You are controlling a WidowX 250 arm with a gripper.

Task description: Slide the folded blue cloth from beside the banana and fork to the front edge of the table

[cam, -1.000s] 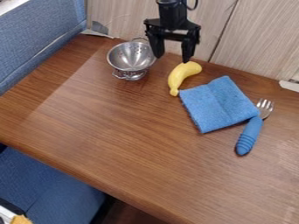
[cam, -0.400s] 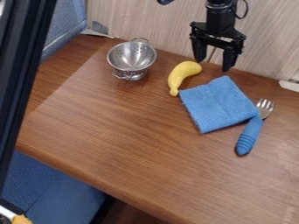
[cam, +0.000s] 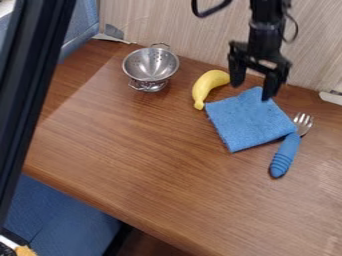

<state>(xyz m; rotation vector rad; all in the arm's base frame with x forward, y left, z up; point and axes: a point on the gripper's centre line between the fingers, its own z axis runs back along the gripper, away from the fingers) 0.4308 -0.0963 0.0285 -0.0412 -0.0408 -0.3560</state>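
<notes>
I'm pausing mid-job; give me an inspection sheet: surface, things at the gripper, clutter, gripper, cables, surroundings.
Surface: brown wood-grain table, no spill seen
Things at the gripper: folded blue cloth lying flat; yellow banana beside its left corner
Clutter: metal colander upright; blue-handled fork by the cloth's right corner
Gripper: open, empty, at the cloth's far edge; contact unclear
Cables: black cable looping near the arm
Surroundings: pale panel behind; dark bar in left foreground
</notes>
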